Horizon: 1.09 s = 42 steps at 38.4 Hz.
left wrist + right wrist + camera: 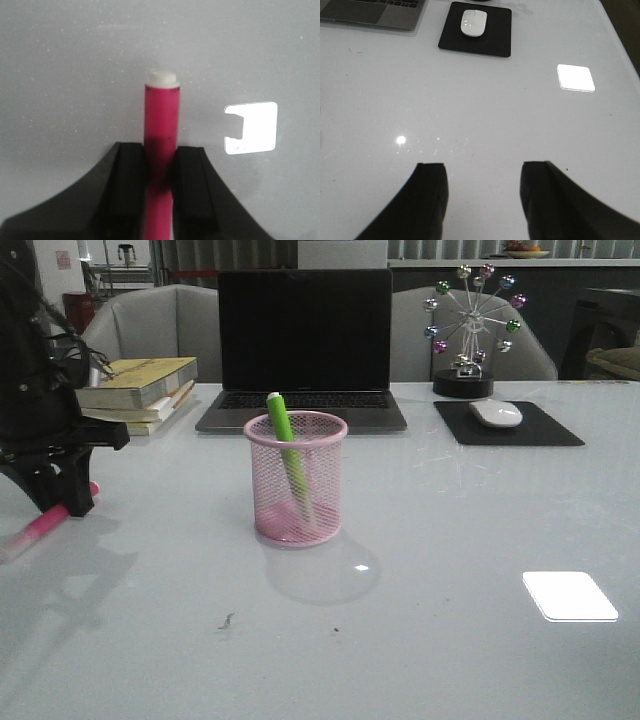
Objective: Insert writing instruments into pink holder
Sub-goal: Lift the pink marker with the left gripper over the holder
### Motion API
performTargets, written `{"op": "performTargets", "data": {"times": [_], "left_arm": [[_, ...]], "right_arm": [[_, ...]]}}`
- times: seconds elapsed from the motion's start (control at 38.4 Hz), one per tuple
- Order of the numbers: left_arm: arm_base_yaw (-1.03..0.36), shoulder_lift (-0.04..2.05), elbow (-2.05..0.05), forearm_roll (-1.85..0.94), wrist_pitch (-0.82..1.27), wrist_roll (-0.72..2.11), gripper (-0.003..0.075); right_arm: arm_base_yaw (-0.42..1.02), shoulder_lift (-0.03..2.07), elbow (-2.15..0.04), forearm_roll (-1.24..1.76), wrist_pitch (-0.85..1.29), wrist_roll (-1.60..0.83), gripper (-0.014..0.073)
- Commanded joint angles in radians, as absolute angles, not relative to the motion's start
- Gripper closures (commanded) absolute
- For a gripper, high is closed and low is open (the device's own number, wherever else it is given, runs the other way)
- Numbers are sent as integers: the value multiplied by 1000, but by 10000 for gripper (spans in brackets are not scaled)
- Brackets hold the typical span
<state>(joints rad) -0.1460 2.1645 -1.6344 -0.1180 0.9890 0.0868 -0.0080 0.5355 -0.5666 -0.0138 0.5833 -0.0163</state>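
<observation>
White table (450, 570): left hand (159, 200) clamps pink marker (161, 125); right hand (482, 200) spread, empty; laptop (305, 340) behind holder (297, 480).

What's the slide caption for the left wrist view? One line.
Left gripper clamps the pink highlighter above the white table.

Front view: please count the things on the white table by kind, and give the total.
Highlighter markers: 2 (green marker in the cup, pink marker in the left gripper)
Pink wire-mesh pen cup: 1
Books, stacked: 3
Dark laptop: 1
White computer mouse: 1
Black mouse pad: 1
Ferris-wheel desk ornament: 1
Total: 10
</observation>
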Motion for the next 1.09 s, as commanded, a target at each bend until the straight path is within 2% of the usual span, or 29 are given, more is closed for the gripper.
{"op": "performTargets", "data": {"times": [0.0,0.21,0.57,1.07], "left_arm": [[-170,2124,-1682,-138,996,87,621],[-235,2023,-1776,-155,885,113,621],[-333,1840,-1783,-294,612,180,620],[-525,1803,-1732,-369,268,248,620]], "right_arm": [[-15,535,-596,-26,507,-25,148],[-15,535,-596,-26,507,-25,148],[-15,535,-596,-26,507,-25,148],[-15,535,-596,-26,507,-25,148]]}}
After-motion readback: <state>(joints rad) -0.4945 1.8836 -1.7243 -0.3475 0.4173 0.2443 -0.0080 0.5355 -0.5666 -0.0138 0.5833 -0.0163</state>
